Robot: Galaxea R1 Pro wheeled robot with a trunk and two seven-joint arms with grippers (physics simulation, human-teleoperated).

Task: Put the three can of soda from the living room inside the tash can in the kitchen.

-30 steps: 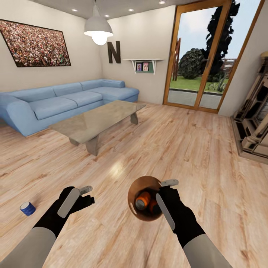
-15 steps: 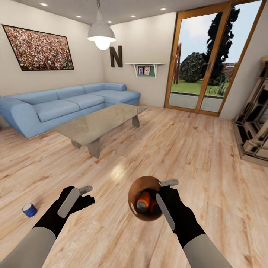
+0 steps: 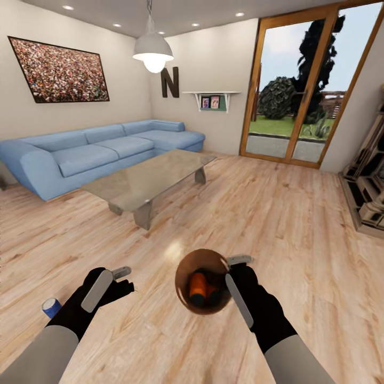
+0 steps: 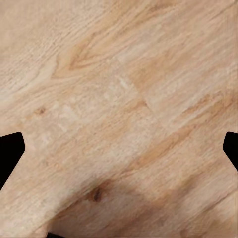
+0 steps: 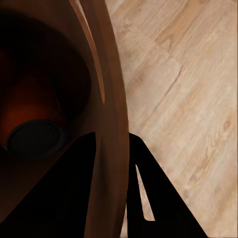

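My right gripper (image 3: 230,269) is shut on the rim of the brown tash can (image 3: 188,269), holding it above the wood floor. One finger is inside the rim and the other outside (image 5: 111,99). Orange cans of soda (image 3: 197,285) lie inside it, and a dark can top (image 5: 34,139) shows in the right wrist view. A small blue can of soda (image 3: 52,307) stands on the floor, partly behind my left arm. My left gripper (image 3: 115,277) is open and empty, its fingertips (image 4: 10,148) spread wide over bare floorboards.
This is the living room. A glass coffee table (image 3: 154,178) stands ahead on the left, with a long blue sofa (image 3: 96,154) behind it. Glass patio doors (image 3: 298,96) are at the back right, a fireplace surround (image 3: 370,192) at the right edge.
The whole picture has shifted, so the camera has moved. The tash can sits a little further left in view and the cans inside have shifted. Both grippers keep their states.
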